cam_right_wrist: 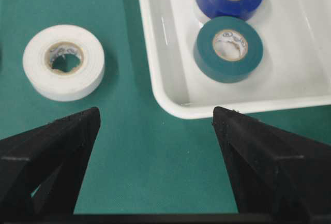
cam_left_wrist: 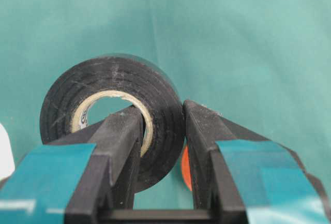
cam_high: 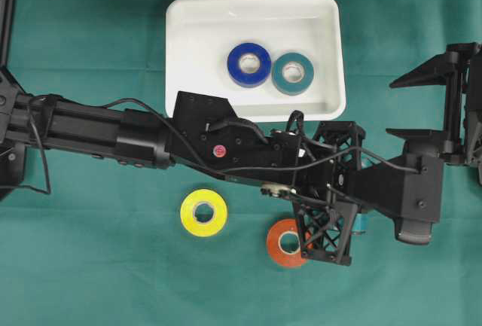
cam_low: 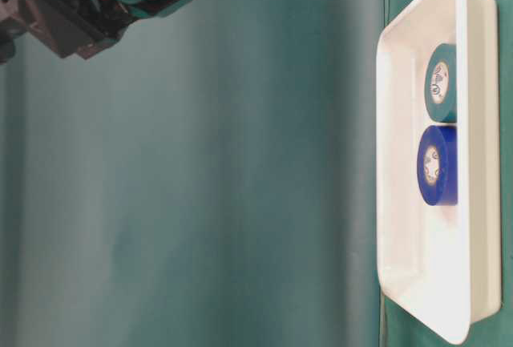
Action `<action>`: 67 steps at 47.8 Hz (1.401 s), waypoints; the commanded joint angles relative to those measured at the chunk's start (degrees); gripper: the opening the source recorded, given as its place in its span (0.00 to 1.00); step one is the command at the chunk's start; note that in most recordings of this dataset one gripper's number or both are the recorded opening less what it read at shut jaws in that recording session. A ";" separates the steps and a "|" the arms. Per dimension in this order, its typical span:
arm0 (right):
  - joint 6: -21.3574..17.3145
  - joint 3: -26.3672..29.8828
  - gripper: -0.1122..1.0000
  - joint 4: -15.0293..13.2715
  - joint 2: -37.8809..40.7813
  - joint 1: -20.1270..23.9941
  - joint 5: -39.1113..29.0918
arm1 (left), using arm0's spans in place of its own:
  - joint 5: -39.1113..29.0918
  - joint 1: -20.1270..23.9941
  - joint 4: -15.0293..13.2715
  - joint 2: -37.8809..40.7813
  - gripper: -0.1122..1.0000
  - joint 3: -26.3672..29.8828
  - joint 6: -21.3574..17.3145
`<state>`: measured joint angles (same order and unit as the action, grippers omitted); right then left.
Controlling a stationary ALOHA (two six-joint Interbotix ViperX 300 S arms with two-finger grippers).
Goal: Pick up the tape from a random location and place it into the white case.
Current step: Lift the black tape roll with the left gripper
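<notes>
A black tape roll stands on edge between the fingers of my left gripper, which is shut on it: one finger passes through the core and the other presses on the outer wall. In the overhead view that gripper has reached across to the right, below the white case, and is raised off the cloth. The case holds a blue roll and a teal roll. My right gripper hangs open at the far right, its fingers apart over bare cloth just before the case's rim.
A yellow roll and an orange roll lie flat on the green cloth below the left arm. A white roll lies left of the case in the right wrist view. The left arm spans the middle of the table.
</notes>
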<state>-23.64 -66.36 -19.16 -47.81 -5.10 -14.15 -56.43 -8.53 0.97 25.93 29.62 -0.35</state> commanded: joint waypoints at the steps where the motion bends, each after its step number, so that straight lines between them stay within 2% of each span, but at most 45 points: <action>1: 0.09 1.05 0.88 -0.09 0.26 0.00 0.35 | 0.26 -0.18 0.09 -2.46 0.28 1.14 0.00; 49: 0.09 1.05 0.88 -0.09 0.35 0.00 0.35 | -0.09 -0.26 0.18 -2.64 0.28 0.88 0.09; 58: 0.00 1.05 0.88 -0.09 0.26 0.00 0.18 | -0.09 -0.97 0.09 -3.60 0.28 -1.58 0.26; 67: 0.00 1.05 0.88 -0.09 0.26 0.00 0.26 | -0.09 -2.20 -0.18 -6.42 0.28 -6.59 0.62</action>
<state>-23.64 -66.45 -19.25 -47.81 -5.01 -14.15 -56.78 -9.84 0.88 23.99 23.47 0.09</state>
